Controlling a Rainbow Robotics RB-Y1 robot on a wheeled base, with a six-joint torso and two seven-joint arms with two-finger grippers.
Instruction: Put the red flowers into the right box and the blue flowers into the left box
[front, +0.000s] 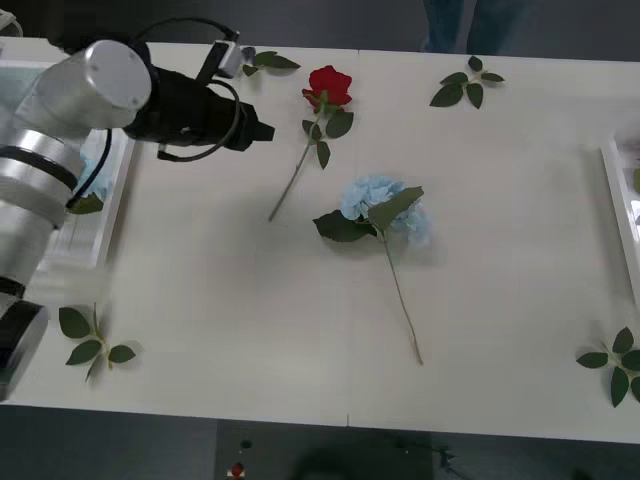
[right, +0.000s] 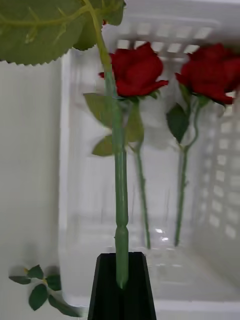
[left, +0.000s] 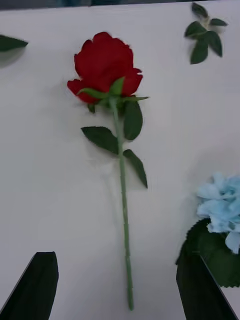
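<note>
1. The left tool (left: 120, 285) hangs over the desk (front: 220, 300), fingers spread wide and grasping nothing; the stem end of a red rose (left: 106, 67) lies between them.
2. That rose (front: 329, 85) lies flat on the desk, bloom toward the far edge, stem running back toward the robot.
3. A blue flower (front: 378, 205) lies just beside the rose's stem, on the rose's right and nearer the robot, touching nothing else.
4. The right tool (right: 121, 287) is clenched on the stem of a held rose (right: 120, 200), which hangs above the right box (right: 75, 210).
5. Two more red roses (right: 136, 70) lie side by side in that box.
6. The left box (front: 95, 235) sits at the desk's left edge, under the left arm.
7. Loose leaf sprigs (front: 465, 85) lie scattered around the rose, well apart from it.
</note>
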